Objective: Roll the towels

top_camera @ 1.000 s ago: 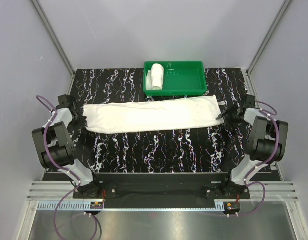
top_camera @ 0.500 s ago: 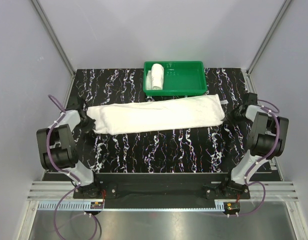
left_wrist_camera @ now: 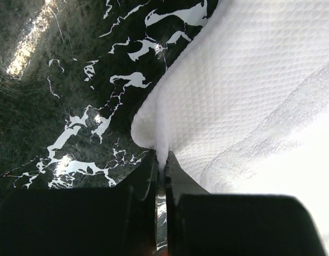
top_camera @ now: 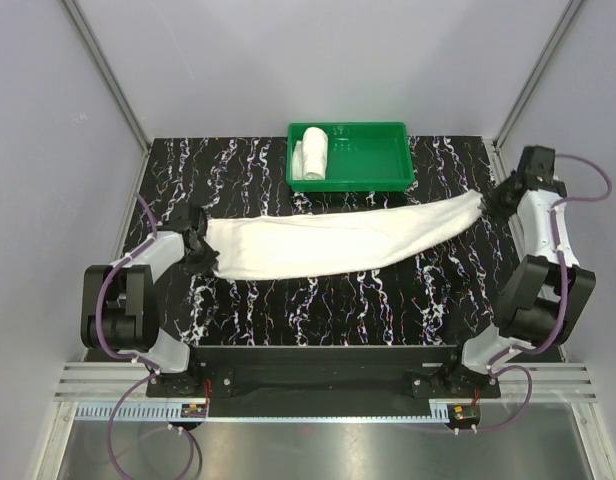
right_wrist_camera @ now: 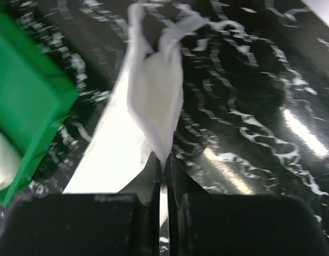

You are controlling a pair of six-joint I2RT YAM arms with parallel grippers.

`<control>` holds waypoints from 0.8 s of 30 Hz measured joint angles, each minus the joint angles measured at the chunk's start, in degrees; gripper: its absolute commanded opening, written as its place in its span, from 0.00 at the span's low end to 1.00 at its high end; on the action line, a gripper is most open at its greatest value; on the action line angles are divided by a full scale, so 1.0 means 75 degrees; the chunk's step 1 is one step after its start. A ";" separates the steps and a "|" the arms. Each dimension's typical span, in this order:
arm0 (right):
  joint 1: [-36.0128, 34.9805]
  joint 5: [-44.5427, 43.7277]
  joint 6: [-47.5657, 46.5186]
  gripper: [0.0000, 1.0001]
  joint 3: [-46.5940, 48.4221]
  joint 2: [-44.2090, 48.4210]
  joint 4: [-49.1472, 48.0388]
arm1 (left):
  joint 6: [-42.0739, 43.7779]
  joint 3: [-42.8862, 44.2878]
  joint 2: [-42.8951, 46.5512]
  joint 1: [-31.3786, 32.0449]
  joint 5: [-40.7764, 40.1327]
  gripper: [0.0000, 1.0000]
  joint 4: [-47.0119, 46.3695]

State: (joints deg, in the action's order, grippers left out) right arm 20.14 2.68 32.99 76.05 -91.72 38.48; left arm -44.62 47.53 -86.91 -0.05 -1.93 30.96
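The long towel (top_camera: pixel 338 240) spans the table (top_camera: pixel 318 300), long axis running 8 o'clock to 2 o'clock. The left gripper (top_camera: pixel 200 250) pinches its 8 o'clock end; the right gripper (top_camera: pixel 493 200) pinches the 2 o'clock end. The smaller towel (top_camera: pixel 314 152) sits rolled in the green tray (top_camera: pixel 373 160) at 12 o'clock. Against one second earlier, the long towel lies further toward 3 o'clock, its right end swung toward 12 o'clock

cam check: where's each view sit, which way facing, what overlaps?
Top external: above, behind bases, looking down on table; left gripper, right gripper show.
Left wrist: on left arm, looking past its fingers at end of long towel.
Right wrist: on right arm, past its fingers at other end, green tray.
Shared: all see long towel.
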 measured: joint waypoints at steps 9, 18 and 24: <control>-0.3325 -0.0930 0.0064 0.00 0.1868 0.0044 0.1070 | 0.0128 -0.0172 0.0146 -0.0006 0.0195 0.07 -0.0131; -0.8172 -0.2259 0.0731 0.00 0.6531 -0.3334 0.2594 | 0.0443 -0.0184 0.0428 -0.0020 0.0702 0.23 0.0032; -0.9667 -0.2273 0.1189 0.00 1.0066 -0.6146 0.3401 | 0.0772 -0.0090 0.0638 -0.0303 0.1023 0.24 0.0289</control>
State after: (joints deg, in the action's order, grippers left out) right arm -52.36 -14.37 41.91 151.55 -137.82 63.99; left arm -38.83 46.85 -82.13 -2.33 5.74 33.12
